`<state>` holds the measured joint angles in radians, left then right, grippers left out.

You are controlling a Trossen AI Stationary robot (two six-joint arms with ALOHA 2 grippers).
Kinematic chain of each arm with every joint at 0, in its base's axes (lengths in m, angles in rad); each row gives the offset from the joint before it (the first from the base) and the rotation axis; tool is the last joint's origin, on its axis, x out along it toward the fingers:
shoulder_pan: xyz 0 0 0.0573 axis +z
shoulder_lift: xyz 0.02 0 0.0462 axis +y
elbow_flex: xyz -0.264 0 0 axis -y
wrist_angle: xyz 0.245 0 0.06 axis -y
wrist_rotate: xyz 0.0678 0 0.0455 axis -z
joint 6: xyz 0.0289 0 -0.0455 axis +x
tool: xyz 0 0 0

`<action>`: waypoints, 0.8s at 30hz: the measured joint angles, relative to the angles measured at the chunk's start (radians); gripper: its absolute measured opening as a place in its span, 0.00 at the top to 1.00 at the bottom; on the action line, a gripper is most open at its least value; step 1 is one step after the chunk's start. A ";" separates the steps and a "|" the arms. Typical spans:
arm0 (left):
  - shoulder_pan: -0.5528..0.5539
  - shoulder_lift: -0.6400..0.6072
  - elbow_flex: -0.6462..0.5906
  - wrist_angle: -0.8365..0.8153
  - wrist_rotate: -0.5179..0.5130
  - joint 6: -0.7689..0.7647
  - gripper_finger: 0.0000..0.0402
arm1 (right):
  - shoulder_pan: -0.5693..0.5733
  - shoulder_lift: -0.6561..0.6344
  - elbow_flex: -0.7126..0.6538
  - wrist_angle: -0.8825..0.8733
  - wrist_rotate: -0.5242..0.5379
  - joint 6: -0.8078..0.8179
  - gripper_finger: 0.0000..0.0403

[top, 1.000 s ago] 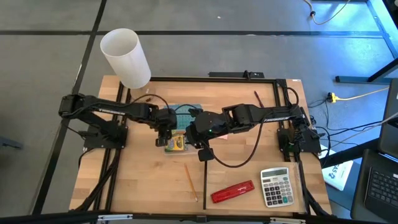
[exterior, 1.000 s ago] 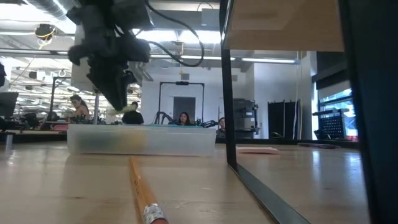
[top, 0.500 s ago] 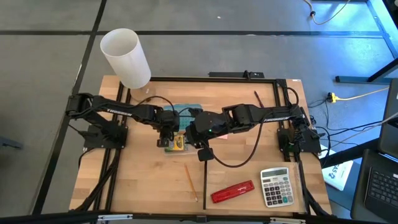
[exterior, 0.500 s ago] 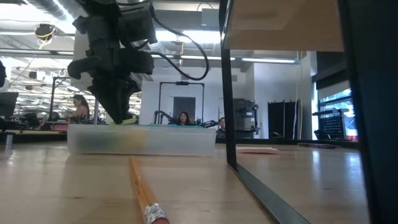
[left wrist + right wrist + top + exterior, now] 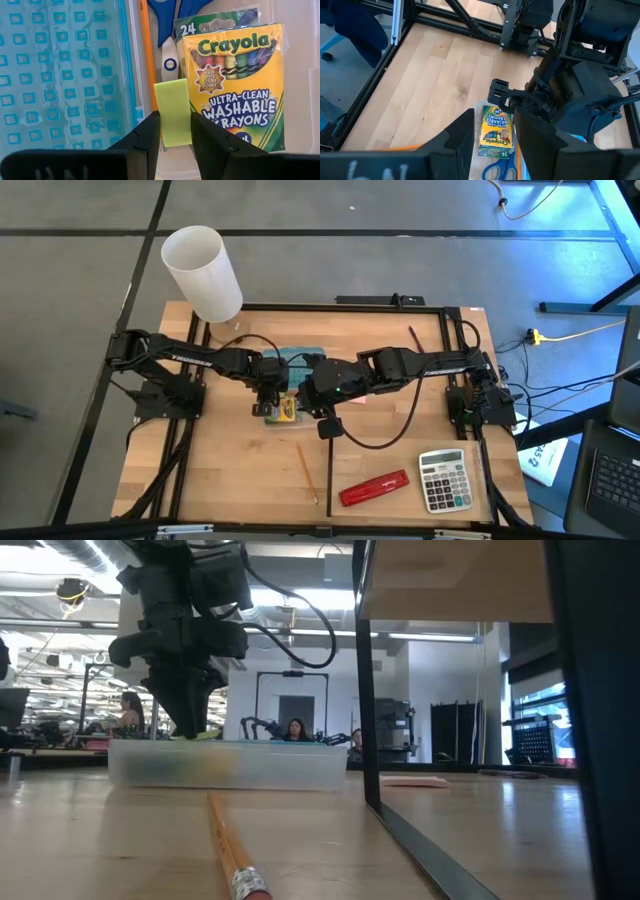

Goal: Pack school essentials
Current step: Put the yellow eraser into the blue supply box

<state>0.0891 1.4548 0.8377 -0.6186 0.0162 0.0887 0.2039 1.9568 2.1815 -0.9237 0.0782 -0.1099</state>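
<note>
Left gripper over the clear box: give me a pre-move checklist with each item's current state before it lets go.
1. Left gripper holds the yellow-green eraser: ok.
2. Eraser is over the clear box, beside the crayon box: ok.
3. Scissors already in the box: ok.
4. Eraser resting on the box floor: cannot tell.
5. Right gripper clear of the drop spot: ok.
6. Loose pencil packed: not ok, on the table.
</note>
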 joint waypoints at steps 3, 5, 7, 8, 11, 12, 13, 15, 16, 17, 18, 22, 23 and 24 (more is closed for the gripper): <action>0.000 0.000 0.000 0.000 0.000 0.000 0.76 | 0.000 0.000 0.000 0.000 0.000 0.000 0.65; 0.000 0.000 0.000 0.001 0.000 0.000 0.76 | 0.000 0.000 0.000 0.000 0.000 0.000 0.65; 0.000 0.000 0.000 0.003 0.000 0.000 0.76 | 0.000 0.000 0.000 0.000 0.000 0.000 0.65; 0.000 0.000 0.000 0.003 0.000 0.001 0.76 | 0.000 0.000 0.000 0.000 0.000 0.000 0.65; 0.000 0.000 0.000 0.001 -0.003 0.001 0.76 | 0.000 0.000 0.000 0.000 0.000 0.000 0.65; 0.000 0.000 0.000 0.001 -0.004 0.001 0.76 | 0.000 0.000 0.000 0.000 0.000 0.000 0.65; 0.000 0.000 0.000 0.001 -0.007 0.000 0.76 | 0.000 0.000 0.000 0.000 0.000 0.000 0.65; 0.000 0.000 0.000 0.001 -0.012 0.001 0.76 | 0.000 0.000 0.000 0.000 0.000 0.000 0.65; 0.000 0.000 0.000 0.001 -0.015 0.002 0.76 | 0.000 0.000 0.000 0.000 0.000 0.000 0.65; 0.000 0.000 0.000 0.000 -0.020 0.002 0.76 | 0.000 0.000 0.000 0.000 0.000 0.000 0.65; 0.000 0.000 0.000 0.000 -0.026 0.003 0.76 | 0.000 0.000 0.000 0.000 0.000 0.000 0.65; 0.000 0.000 -0.001 0.000 -0.033 0.013 0.76 | 0.000 0.000 0.000 0.000 0.000 0.000 0.65; 0.000 0.000 -0.001 0.000 -0.032 0.019 0.76 | 0.000 0.000 0.000 0.000 0.000 0.000 0.65; 0.000 0.000 -0.001 0.000 -0.031 0.021 0.76 | 0.000 0.000 0.000 0.000 0.000 0.000 0.65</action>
<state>0.0887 1.4544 0.8371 -0.6186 -0.0150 0.1094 0.2039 1.9571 2.1815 -0.9234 0.0784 -0.1101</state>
